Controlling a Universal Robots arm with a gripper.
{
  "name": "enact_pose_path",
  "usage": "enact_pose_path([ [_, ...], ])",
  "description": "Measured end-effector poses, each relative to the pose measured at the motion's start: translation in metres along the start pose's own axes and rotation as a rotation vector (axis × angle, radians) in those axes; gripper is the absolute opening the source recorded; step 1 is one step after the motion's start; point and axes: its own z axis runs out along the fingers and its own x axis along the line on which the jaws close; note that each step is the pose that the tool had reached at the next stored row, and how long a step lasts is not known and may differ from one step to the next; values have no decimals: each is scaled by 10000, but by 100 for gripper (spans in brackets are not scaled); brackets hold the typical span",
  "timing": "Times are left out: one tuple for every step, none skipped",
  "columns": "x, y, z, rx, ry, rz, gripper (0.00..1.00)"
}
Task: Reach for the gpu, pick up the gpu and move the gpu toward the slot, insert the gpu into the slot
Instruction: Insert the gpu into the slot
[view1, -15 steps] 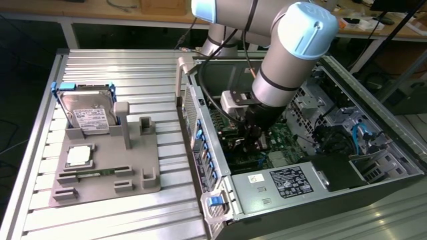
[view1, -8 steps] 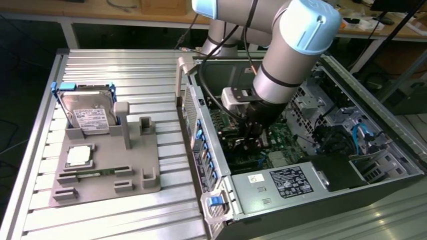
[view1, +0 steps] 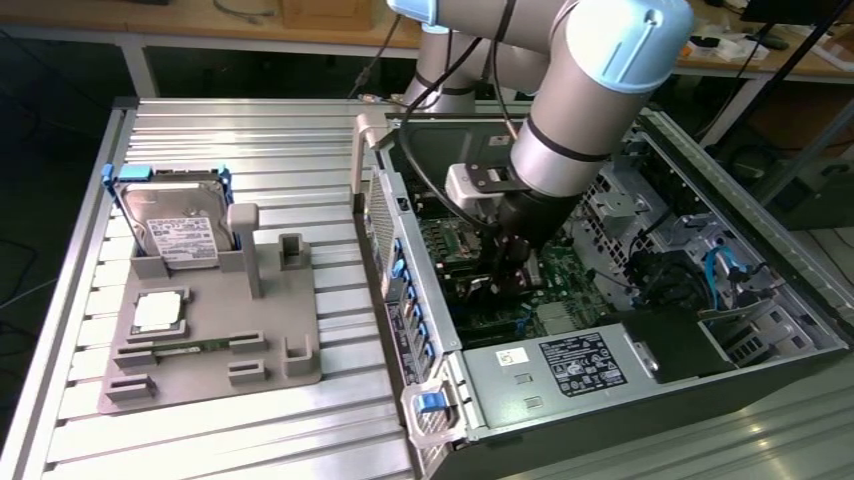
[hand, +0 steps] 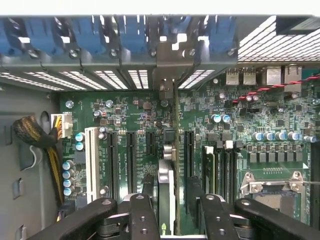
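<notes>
Gripper (hand: 167, 210): low inside the open computer case (view1: 747, 250), over the motherboard (hand: 140, 120); jaws part open around the gpu.
Gpu (hand: 169, 185): edge-on between the fingers, directly below the wrist, a thin upright line with its silver bracket (hand: 165, 87) at the case's rear wall.
Long axis: runs from the gripper straight toward the rear wall, parallel to the motherboard's row of long sockets.
Slot (hand: 171, 142): judged to be the socket right under the card's lower edge; whether the card is seated cannot be told.
Alignment: card looks upright, not visibly tilted.
</notes>
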Motion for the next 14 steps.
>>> enact_pose_path([
  [-1, 1, -18, 0, 1, 0, 40],
  [-1, 1, -36, 1, 1, 0, 40],
  [-2, 2, -50, 1, 1, 0, 40],
  [-3, 2, -69, 2, -1, 0, 40],
  [-3, 3, -93, 2, 1, 0, 40],
  [-4, 4, -116, 2, 0, 0, 40],
  [-5, 5, -142, 2, 0, 0, 40],
  [-5, 6, -160, 3, 0, 0, 40],
  [-6, 6, -178, 2, 1, 0, 40],
  [-6, 7, -191, 4, 0, 0, 40],
  [-6, 7, -200, 3, 1, 0, 40],
  [-8, 8, -214, 4, 1, 0, 40],
  [-9, 8, -218, 4, 0, 0, 40],
  [-9, 8, -218, 6, -2, 0, 40],
])
